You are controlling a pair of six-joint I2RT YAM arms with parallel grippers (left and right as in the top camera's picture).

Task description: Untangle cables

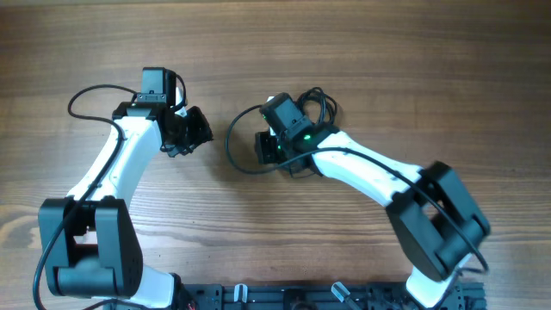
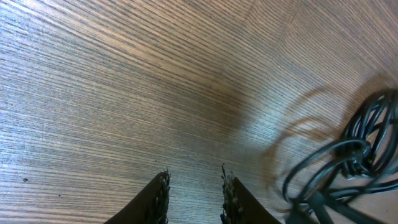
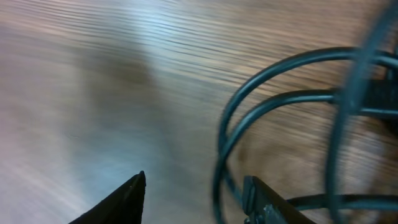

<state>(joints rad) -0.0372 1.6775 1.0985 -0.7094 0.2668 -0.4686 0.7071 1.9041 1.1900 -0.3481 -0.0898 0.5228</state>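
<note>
The cables (image 1: 231, 142) are thin black cords at the table's middle. A small bunch (image 1: 320, 102) lies behind my right wrist. My right gripper (image 1: 263, 146) sits over the bunch's loose strands with its jaws apart. In the blurred right wrist view a strand of cable (image 3: 219, 168) curves between the fingers, close to the right finger (image 3: 264, 202), and it is not pinched. My left gripper (image 1: 191, 133) stands to the left of the bunch, apart from it. It is open (image 2: 194, 186) with only bare wood between its fingers, and the cables (image 2: 348, 158) lie to its right.
The wooden table (image 1: 362, 52) carries nothing else. The left arm's own thicker black wire (image 1: 90, 93) arcs beside its forearm. A black rail (image 1: 293, 297) with clips runs along the front edge between the arm bases.
</note>
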